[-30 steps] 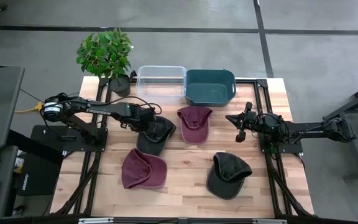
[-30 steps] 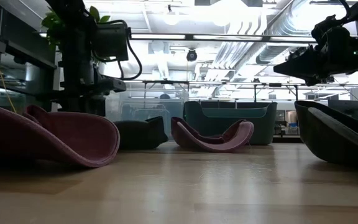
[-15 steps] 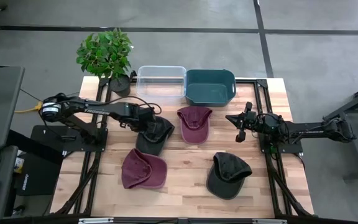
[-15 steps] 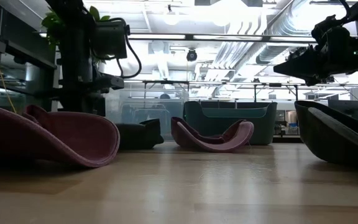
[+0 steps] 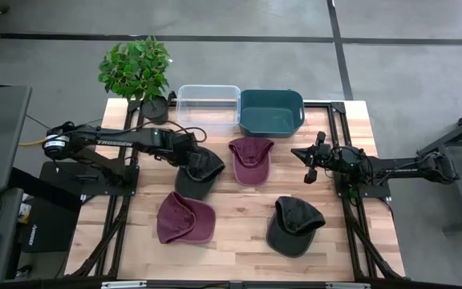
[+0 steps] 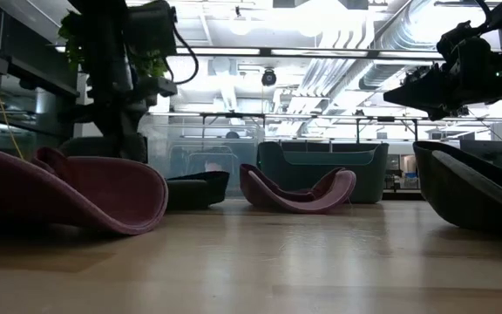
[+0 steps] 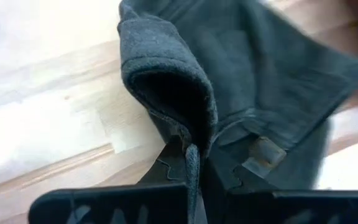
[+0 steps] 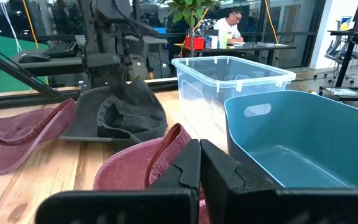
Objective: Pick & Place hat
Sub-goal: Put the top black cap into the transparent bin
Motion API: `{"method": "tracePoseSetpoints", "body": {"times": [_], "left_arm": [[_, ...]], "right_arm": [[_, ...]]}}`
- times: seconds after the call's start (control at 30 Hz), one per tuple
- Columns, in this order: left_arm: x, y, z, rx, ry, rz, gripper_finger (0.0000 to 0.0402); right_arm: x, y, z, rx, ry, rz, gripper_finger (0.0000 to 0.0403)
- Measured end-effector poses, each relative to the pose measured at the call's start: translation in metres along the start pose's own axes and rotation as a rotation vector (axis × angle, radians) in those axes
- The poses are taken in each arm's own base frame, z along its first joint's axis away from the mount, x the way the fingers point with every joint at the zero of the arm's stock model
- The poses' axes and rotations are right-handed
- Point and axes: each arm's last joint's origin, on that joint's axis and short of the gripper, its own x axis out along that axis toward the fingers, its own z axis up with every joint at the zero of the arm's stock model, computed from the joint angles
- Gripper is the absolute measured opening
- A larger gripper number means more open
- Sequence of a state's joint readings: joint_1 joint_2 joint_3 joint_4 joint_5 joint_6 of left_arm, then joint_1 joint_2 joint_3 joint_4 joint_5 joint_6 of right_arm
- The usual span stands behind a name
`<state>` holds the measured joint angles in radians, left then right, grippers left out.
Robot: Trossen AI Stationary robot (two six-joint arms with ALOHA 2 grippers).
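Gripping the dark grey hat (image 5: pixel 200 170) by its edge, your left gripper (image 7: pixel 191 163) had its fingers clenched on just a thin fold of fabric, with the hat half lifted off the worktop (image 5: pixel 239 233) near the maroon hat (image 5: pixel 250 159). My worry was that pinch slipping, since there was so little cloth in it, and the hat flopping short of the clear bin (image 5: pixel 208 105). Your right gripper (image 5: pixel 309 165) hung over the right side, fingers closed on nothing.
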<state>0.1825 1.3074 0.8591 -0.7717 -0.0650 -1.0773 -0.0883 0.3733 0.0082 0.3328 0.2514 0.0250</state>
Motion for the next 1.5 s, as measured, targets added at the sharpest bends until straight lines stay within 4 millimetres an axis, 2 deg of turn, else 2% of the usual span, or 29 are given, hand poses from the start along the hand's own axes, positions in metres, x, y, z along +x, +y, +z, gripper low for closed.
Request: {"method": "tracePoseSetpoints", "body": {"times": [0.4,0.67,0.9,1.1,1.33,1.5], "left_arm": [[-0.034,-0.004,-0.001,0.054,-0.060,-0.082,0.0003],[-0.057,-0.011,-0.006,0.187,-0.103,-0.165,0.0003],[-0.073,-0.020,-0.010,0.336,-0.135,-0.221,0.0003],[-0.087,-0.027,-0.011,0.551,-0.161,-0.254,0.0003],[-0.104,-0.029,-0.009,0.745,-0.187,-0.231,0.0003],[-0.107,-0.034,-0.005,0.843,-0.217,-0.185,0.0003]], "right_arm": [[0.000,0.000,0.000,0.000,0.000,0.000,0.0000],[0.000,0.000,0.000,0.000,0.000,0.000,0.0000],[0.000,0.000,0.000,0.000,0.000,0.000,0.0000],[0.000,0.000,0.000,0.000,0.000,0.000,0.0000],[0.000,0.000,0.000,0.000,0.000,0.000,0.0000],[0.000,0.000,0.000,0.000,0.000,0.000,0.0000]]}}
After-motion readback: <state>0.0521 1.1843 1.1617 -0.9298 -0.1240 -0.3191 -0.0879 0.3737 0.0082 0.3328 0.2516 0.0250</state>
